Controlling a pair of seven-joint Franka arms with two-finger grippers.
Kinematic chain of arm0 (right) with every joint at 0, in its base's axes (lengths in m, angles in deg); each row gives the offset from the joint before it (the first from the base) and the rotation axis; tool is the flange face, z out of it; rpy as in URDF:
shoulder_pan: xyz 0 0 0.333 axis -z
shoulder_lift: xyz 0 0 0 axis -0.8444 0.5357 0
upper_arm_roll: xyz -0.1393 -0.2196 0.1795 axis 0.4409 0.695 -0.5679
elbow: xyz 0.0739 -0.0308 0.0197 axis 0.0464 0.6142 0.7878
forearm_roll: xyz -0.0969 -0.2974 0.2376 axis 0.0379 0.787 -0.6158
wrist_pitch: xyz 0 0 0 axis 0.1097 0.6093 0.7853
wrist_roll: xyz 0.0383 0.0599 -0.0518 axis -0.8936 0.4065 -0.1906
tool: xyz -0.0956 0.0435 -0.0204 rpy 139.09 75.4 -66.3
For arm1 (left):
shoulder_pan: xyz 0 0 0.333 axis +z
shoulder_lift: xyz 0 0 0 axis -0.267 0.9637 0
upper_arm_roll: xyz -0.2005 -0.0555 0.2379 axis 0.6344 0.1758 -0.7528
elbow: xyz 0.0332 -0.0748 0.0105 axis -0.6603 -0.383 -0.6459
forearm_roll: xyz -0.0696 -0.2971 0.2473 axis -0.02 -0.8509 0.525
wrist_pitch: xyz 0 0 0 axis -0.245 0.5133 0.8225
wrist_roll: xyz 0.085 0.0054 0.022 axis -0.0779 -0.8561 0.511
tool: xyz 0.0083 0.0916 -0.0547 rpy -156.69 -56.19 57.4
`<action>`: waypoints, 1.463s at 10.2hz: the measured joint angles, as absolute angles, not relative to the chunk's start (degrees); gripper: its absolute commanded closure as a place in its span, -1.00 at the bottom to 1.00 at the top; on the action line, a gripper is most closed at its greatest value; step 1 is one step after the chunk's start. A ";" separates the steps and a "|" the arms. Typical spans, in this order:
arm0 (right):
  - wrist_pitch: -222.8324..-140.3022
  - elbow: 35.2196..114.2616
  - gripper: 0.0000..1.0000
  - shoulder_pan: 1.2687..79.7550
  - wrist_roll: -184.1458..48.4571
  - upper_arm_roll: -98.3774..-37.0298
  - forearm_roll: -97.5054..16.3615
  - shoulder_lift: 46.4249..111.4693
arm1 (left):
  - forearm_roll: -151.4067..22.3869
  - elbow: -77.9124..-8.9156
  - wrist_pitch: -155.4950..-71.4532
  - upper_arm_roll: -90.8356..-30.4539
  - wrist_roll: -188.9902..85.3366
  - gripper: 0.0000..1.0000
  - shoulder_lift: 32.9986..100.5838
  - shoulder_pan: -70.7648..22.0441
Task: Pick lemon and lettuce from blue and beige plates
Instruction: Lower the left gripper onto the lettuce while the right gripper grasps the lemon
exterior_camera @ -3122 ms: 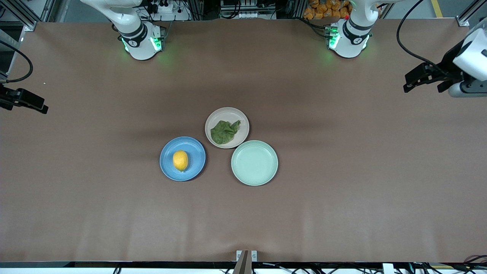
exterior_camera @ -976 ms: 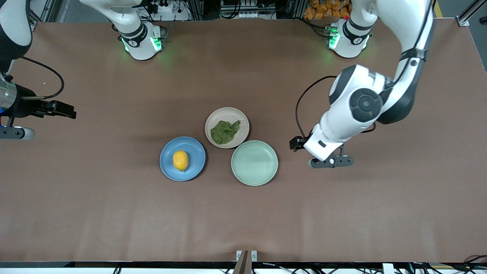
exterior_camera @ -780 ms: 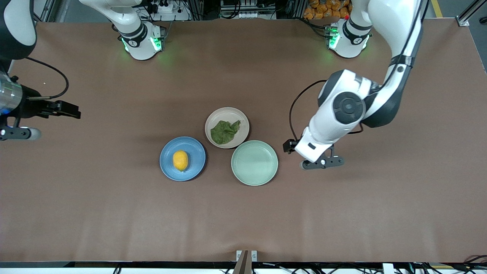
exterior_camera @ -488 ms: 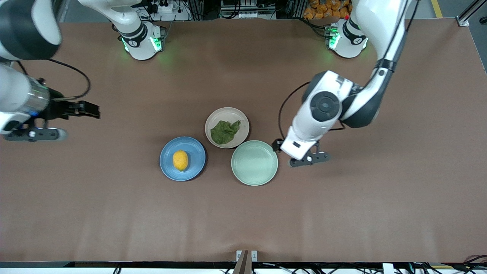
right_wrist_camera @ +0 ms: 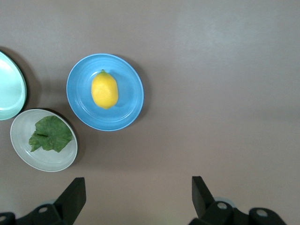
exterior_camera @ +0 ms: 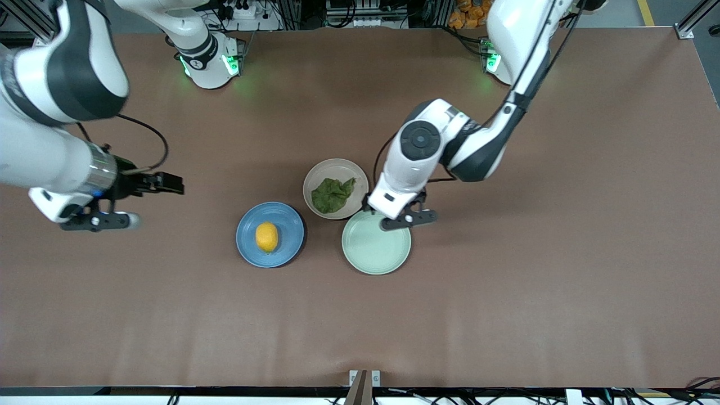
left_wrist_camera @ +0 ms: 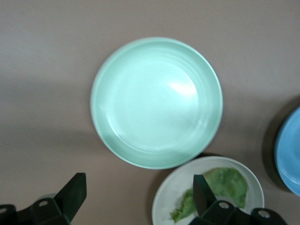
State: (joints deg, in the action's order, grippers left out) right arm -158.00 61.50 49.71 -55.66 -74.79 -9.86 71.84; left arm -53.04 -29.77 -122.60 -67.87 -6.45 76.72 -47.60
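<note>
A yellow lemon [exterior_camera: 266,237] lies on the blue plate [exterior_camera: 287,224]. A green lettuce leaf [exterior_camera: 333,194] lies on the beige plate [exterior_camera: 337,168]. My left gripper [exterior_camera: 389,207] is open and empty, up in the air over the gap between the beige plate and a mint-green plate [exterior_camera: 376,250]. In the left wrist view [left_wrist_camera: 138,197] one finger is over the lettuce [left_wrist_camera: 226,183]. My right gripper [exterior_camera: 169,184] is open and empty over bare table toward the right arm's end, apart from the blue plate. The right wrist view shows the lemon [right_wrist_camera: 104,90] and the lettuce [right_wrist_camera: 50,134].
The mint-green plate is empty and stands beside the beige and blue plates, nearer to the front camera than the beige one. The brown table top [exterior_camera: 506,292] spreads wide around the three plates.
My left arm has swung in from its end of the table to over the beige and green plates. My right gripper has moved toward the blue plate. The food has not moved.
</note>
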 measured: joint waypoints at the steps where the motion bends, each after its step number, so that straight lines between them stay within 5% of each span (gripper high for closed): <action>1: -159.33 62.55 -1.00 48.67 -55.58 -74.80 -9.89 72.08 | -53.00 -29.78 -125.02 -67.92 -5.06 -1.00 77.92 -49.20; 6: -172.18 69.77 -1.00 43.43 -51.91 -74.81 -9.99 75.31 | -52.85 -29.71 -133.64 -68.22 -0.36 -1.00 82.81 -55.15; 11: -182.39 71.33 -1.00 38.40 -47.35 -74.73 -9.96 82.88 | -52.72 -27.50 -135.89 -76.46 2.43 -1.00 88.35 -65.50; 15: -188.94 72.48 -1.00 38.35 -47.36 -74.64 -9.55 86.85 | -52.72 -26.36 -139.75 -77.55 3.14 -1.00 90.88 -67.11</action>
State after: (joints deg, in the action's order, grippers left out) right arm -188.94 72.48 38.35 -47.36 -74.64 -9.55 86.85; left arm -52.72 -26.36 -139.75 -77.55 3.14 90.88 -67.11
